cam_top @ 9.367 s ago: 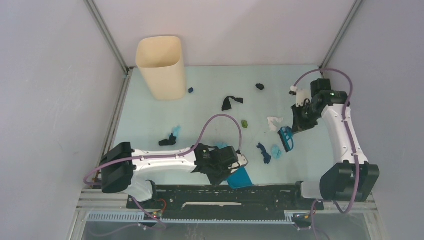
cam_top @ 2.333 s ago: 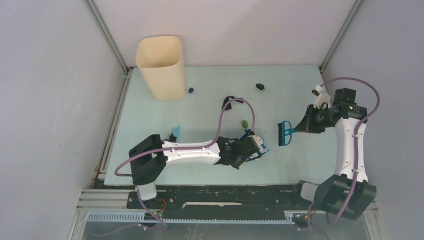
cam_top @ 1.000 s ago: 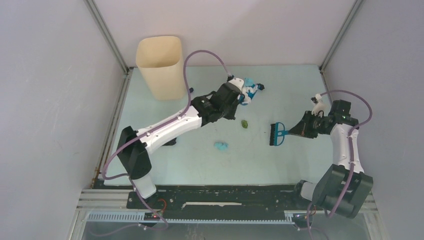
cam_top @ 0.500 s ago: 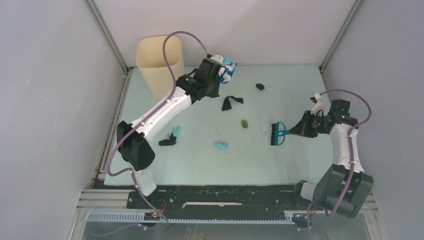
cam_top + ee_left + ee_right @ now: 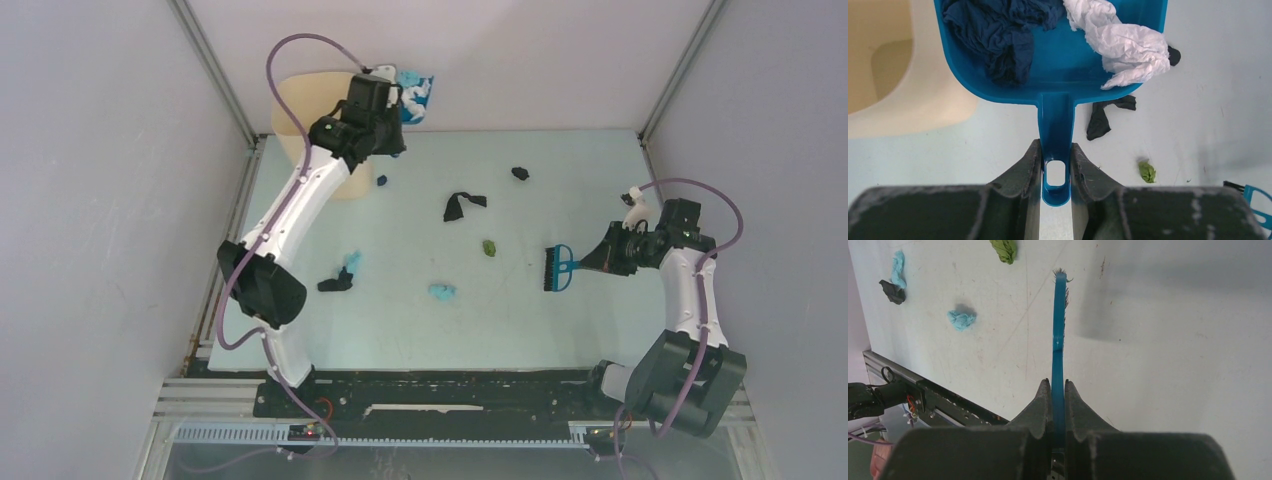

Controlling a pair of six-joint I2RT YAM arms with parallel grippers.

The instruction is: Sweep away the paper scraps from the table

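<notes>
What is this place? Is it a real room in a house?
Probably a robot test booth, not a house: a left arm and right arm bolted at the edge of a pale green table, plain grey walls with metal framing, and paper scraps scattered about.

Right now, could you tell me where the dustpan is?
In the top view the dustpan is at the back left, in the left gripper, beside the beige bin.

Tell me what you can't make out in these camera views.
- Beige plastic bin, inside: left arm partly covers it in top view; left wrist view crops it.
- Blue plastic dustpan, front lip: cut by left wrist view's top edge.
- Blue hand brush, bristles: edge-on in right wrist view.
</notes>
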